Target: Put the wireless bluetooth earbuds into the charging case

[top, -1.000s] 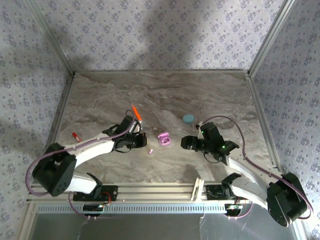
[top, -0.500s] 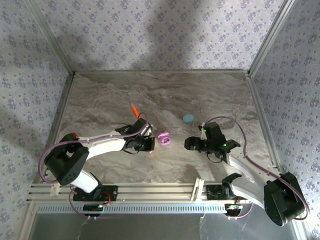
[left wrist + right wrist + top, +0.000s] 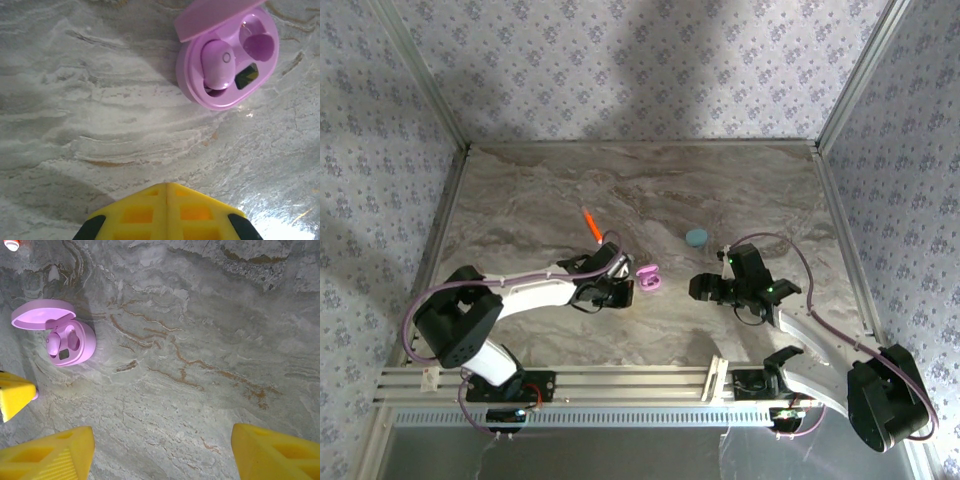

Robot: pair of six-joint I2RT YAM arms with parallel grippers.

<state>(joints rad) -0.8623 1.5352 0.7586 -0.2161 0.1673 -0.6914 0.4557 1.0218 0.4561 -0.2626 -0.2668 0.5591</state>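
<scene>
the left gripper [image 3: 167, 192] is fully shut, its yellow fingers [image 3: 135, 215] pressed together with nothing seen between them, just before the open pink charging case [image 3: 225, 65] on the desk [image 3: 75, 100]. one pink earbud [image 3: 217, 64] is seated in one socket of the case; the other socket looks empty. the right gripper [image 3: 162, 440] stands wide open over bare desk, nothing gripped, apart from the case. a cyan case [image 3: 696, 237] lies farther back.

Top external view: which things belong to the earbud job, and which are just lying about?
Job: open pink charging case; pink earbud seated in it.
Lying about: orange stick; cyan case.
</scene>
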